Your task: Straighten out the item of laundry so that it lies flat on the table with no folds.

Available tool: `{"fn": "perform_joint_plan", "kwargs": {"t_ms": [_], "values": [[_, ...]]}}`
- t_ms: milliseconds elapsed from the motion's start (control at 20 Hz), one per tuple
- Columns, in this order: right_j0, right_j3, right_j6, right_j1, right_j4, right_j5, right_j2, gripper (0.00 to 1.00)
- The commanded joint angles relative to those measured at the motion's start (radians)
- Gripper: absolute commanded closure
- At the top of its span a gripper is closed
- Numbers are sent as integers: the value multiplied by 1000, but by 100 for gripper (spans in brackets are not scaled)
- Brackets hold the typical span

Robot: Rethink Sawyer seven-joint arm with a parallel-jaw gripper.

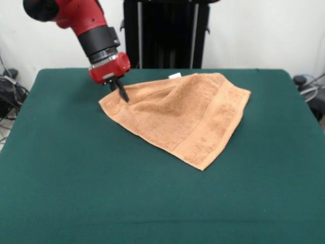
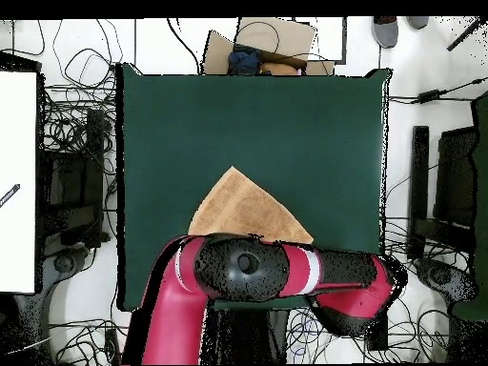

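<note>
The hand [image 1: 122, 94] is pressing its dark fingertips, drawn close together, down at the left corner of the orange-tan terry towel [image 1: 177, 114] in the front view; whether cloth is actually being pinched between them cannot be told. The towel is lying folded into a rough triangle on the far half of the dark green counter [image 1: 76, 193], near the robot's pedestal. From the hand, its long axis is running rightward and toward the camera, ending in a point. A small white tag [image 1: 174, 75] is showing at the far edge. Cables are crowding the floor around.
</note>
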Motion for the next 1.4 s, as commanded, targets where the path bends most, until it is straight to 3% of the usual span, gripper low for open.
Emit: {"fn": "perform_joint_plan", "kwargs": {"t_ms": [50, 1400], "values": [[0, -182, -21, -23, -30, 185, 75, 100], [3, -382, 169, -32, -243, 319, 103, 100]]}}
